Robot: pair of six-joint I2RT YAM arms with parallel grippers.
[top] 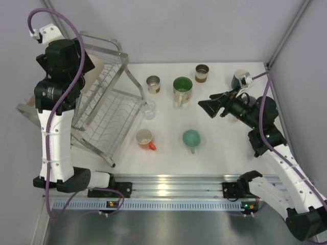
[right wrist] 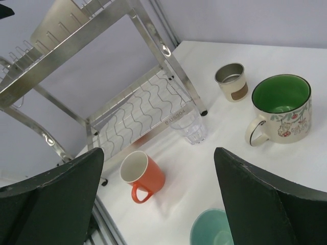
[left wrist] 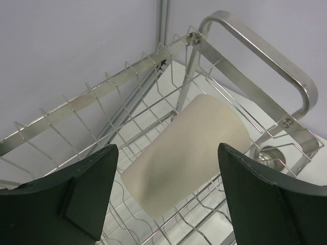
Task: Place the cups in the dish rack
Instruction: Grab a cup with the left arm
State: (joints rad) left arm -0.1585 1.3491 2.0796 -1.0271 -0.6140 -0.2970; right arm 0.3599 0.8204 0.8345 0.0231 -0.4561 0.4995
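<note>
A clear glass (top: 148, 108) and an orange mug (top: 145, 139) stand just beside the dish rack's (top: 110, 109) right side, with open desk (top: 225, 153) beyond them.

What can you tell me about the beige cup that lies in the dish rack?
The beige cup is a plain, matte cylinder that looks ceramic, with no handle or mouth in view. It lies on its side, slanted, resting on the thin wires of the upper tier of the dish rack. The left claw is over it, open, with a finger on each side, and does not seem to touch it.
</note>
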